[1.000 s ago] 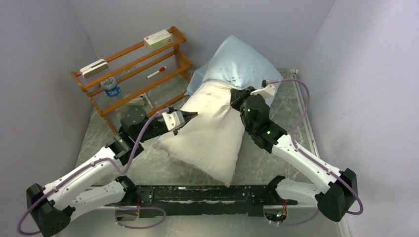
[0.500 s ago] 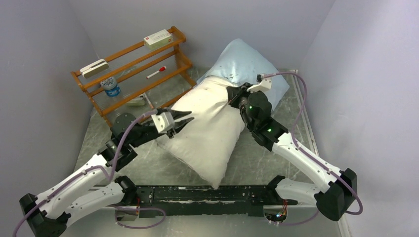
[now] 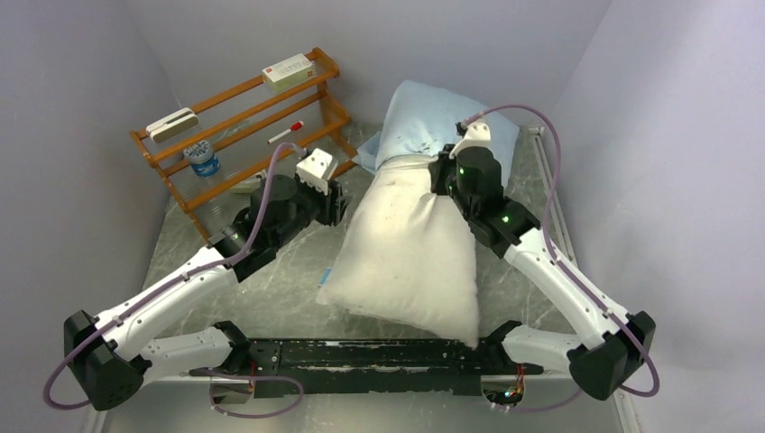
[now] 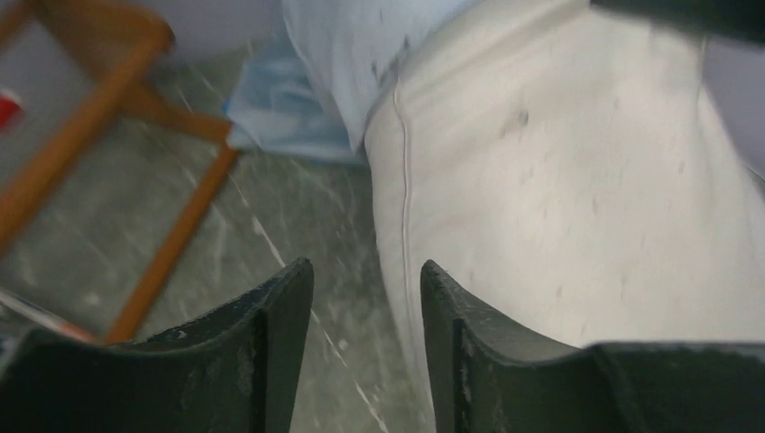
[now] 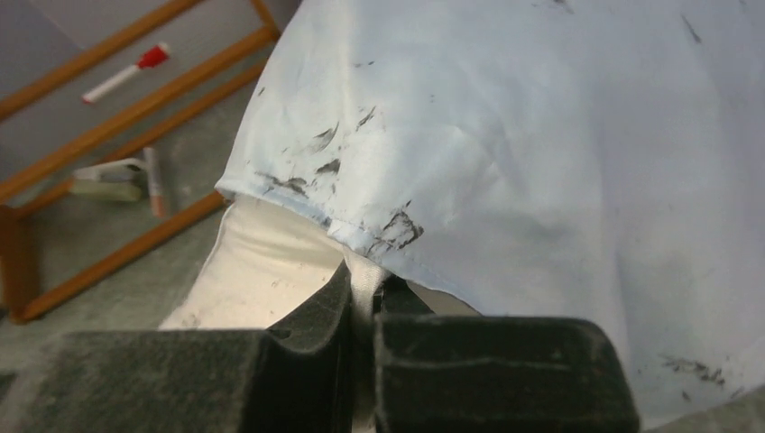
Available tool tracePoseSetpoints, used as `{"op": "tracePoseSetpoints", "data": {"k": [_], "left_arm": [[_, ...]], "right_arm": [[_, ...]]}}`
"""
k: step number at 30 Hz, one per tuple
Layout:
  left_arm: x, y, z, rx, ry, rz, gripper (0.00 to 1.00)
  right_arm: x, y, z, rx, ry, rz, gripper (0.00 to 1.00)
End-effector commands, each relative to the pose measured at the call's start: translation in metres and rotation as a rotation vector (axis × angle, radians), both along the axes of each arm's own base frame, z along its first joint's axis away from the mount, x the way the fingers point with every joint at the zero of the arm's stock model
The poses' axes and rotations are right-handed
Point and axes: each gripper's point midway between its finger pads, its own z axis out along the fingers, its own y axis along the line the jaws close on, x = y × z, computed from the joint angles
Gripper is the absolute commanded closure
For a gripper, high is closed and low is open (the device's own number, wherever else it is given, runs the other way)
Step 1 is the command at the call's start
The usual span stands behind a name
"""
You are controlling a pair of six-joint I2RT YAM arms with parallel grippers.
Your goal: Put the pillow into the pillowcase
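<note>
The white pillow (image 3: 415, 253) lies lengthwise mid-table, its far end inside the pale blue pillowcase (image 3: 433, 113). My right gripper (image 3: 442, 171) is shut on a fold of the pillow's white fabric just under the pillowcase hem; the right wrist view shows the pinch (image 5: 364, 275), the pillow (image 5: 262, 262) and the smudged pillowcase (image 5: 541, 135). My left gripper (image 3: 336, 200) is open and empty beside the pillow's left edge. In the left wrist view its jaws (image 4: 365, 271) straddle bare table next to the pillow's seam (image 4: 577, 180), with the pillowcase (image 4: 352, 54) beyond.
A wooden rack (image 3: 244, 135) stands at the back left, close to my left gripper, holding a white box (image 3: 289, 70), a marker (image 3: 285, 133) and a blue-and-white cup (image 3: 203, 160). Walls close in on the left, back and right. The black arm rail (image 3: 379, 356) runs along the near edge.
The pillow's near end has swung right, so it now lies straighter. My left arm has lowered and turned toward the pillow's far left edge. My right gripper stayed in about the same place, still pinching.
</note>
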Motion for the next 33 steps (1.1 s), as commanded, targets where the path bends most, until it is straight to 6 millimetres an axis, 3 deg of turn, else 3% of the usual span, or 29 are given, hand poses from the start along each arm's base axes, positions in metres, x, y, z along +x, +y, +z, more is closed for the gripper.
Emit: {"op": "tracePoseSetpoints", "data": {"k": [1, 4, 9, 10, 12, 13, 17, 22, 26, 29, 31, 32, 33], "left_arm": [[-0.028, -0.014, -0.064, -0.082, 0.233, -0.071, 0.50], [-0.057, -0.040, -0.100, -0.126, 0.273, -0.283, 0.54], [-0.063, -0.051, -0.116, -0.218, 0.266, -0.317, 0.57], [-0.060, -0.051, -0.121, -0.207, 0.266, -0.300, 0.57], [-0.056, -0.053, -0.130, -0.186, 0.276, -0.284, 0.58], [-0.055, -0.054, -0.132, -0.182, 0.280, -0.280, 0.57], [-0.050, -0.055, -0.131, -0.220, 0.270, -0.257, 0.57], [-0.040, -0.040, -0.126, -0.237, 0.250, -0.150, 0.57], [-0.036, -0.017, -0.118, -0.243, 0.200, -0.057, 0.57], [-0.041, -0.011, -0.118, -0.157, 0.154, -0.089, 0.54], [-0.037, -0.006, -0.118, -0.098, 0.152, -0.066, 0.53], [-0.035, -0.002, -0.118, -0.074, 0.148, -0.052, 0.52], [-0.033, 0.000, -0.113, -0.067, 0.130, -0.039, 0.52]], "right_arm": [[0.014, 0.001, 0.041, -0.018, -0.071, 0.014, 1.00], [0.010, 0.006, 0.022, 0.017, 0.027, 0.011, 0.83], [-0.012, 0.015, -0.019, 0.086, 0.215, 0.025, 0.48], [-0.017, 0.018, -0.027, 0.091, 0.247, 0.032, 0.37], [-0.025, 0.021, -0.044, 0.077, 0.290, 0.050, 0.05], [-0.028, 0.023, -0.053, 0.056, 0.300, 0.061, 0.01], [-0.024, 0.022, -0.082, -0.081, 0.331, 0.026, 0.00], [-0.007, 0.042, -0.106, -0.259, 0.340, -0.039, 0.00], [0.017, 0.040, -0.150, -0.419, 0.387, -0.136, 0.00], [0.025, 0.037, -0.198, -0.558, 0.449, -0.159, 0.01], [0.021, 0.035, -0.217, -0.574, 0.467, -0.121, 0.08], [0.018, 0.036, -0.219, -0.545, 0.466, -0.084, 0.16], [0.016, 0.038, -0.219, -0.498, 0.465, -0.040, 0.30]]}}
